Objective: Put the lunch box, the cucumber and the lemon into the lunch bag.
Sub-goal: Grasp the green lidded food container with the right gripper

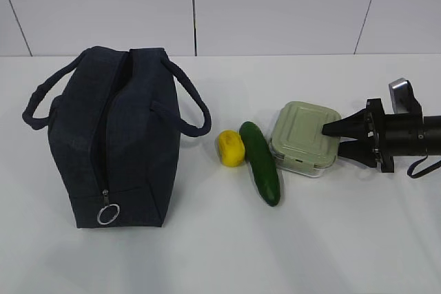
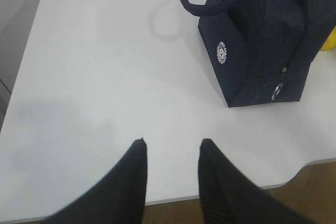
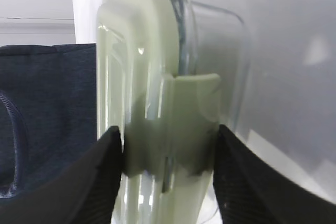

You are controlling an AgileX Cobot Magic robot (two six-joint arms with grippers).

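Observation:
The lunch box (image 1: 300, 135), with a sage-green lid and a clear base, rests on the table at the right. My right gripper (image 1: 332, 138) reaches in from the right, one finger over the lid and one low against the side of the base. In the right wrist view the gripper (image 3: 168, 135) is part open around the lunch box's edge, not yet closed on it. The cucumber (image 1: 262, 163) lies just left of the box, with the lemon (image 1: 231, 148) beside it. The navy lunch bag (image 1: 117, 142) stands upright at the left. My left gripper (image 2: 172, 142) hovers open and empty over bare table, near the lunch bag (image 2: 262, 40).
The bag's ring pull (image 1: 108, 213) hangs low on its near end. Two loop handles (image 1: 196, 105) stick out on either side. The table's front edge (image 2: 294, 179) runs close under my left gripper. A white wall stands behind the table.

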